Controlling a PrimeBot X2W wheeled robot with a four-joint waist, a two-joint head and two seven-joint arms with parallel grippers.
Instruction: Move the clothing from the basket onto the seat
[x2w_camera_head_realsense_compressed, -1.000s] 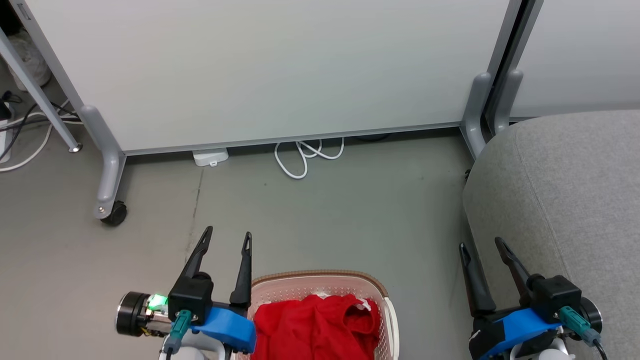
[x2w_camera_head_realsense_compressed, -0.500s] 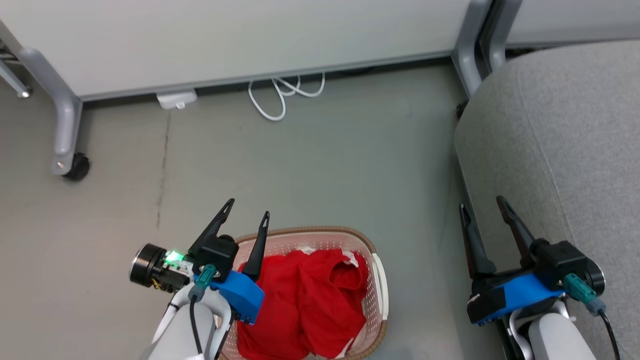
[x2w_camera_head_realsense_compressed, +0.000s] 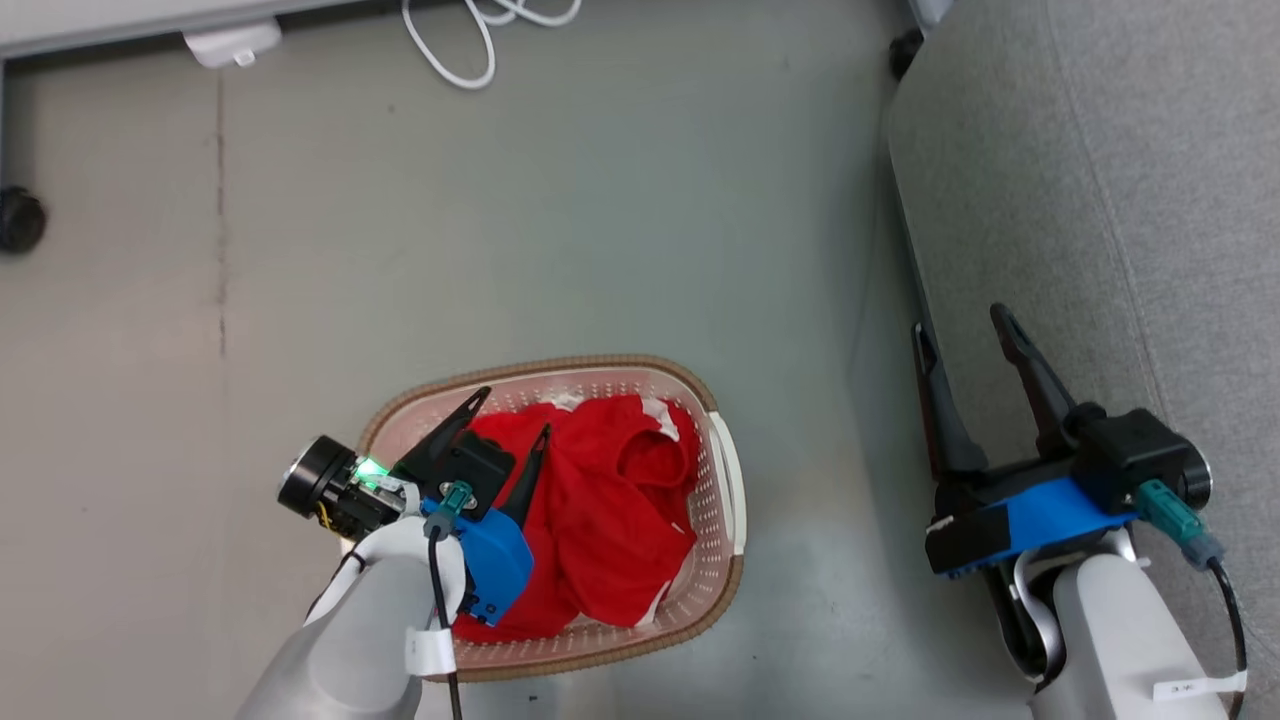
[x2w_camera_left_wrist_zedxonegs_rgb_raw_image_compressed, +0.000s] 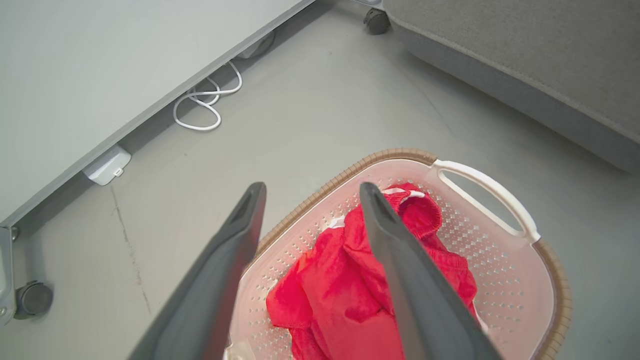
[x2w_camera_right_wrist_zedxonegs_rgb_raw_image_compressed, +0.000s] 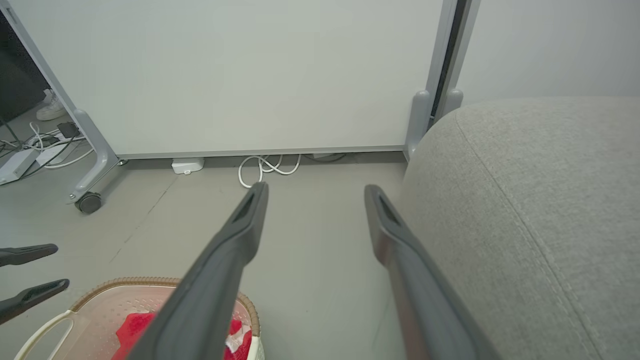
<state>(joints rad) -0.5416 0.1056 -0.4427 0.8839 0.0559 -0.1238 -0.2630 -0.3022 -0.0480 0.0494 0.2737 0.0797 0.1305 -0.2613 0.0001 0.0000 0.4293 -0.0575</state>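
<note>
Over grey floor, the spread left gripper hangs above red fabric clothing in the cream perforated basket beneath it. The spread, empty right gripper hovers beside the grey woven seat. A low finger may hook the basket wall and drag it.

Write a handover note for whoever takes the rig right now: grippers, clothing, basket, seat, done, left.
Left gripper: open, empty, poised over the basket, above the red clothing.
Right gripper: open, empty, by the edge of the grey seat.
Clothing: heaped in the basket, which stands on the floor to the seat's left.
Done: nothing lies on the seat as far as it shows.
Left: grasp the clothing, carry it over, lay it on the seat.
</note>
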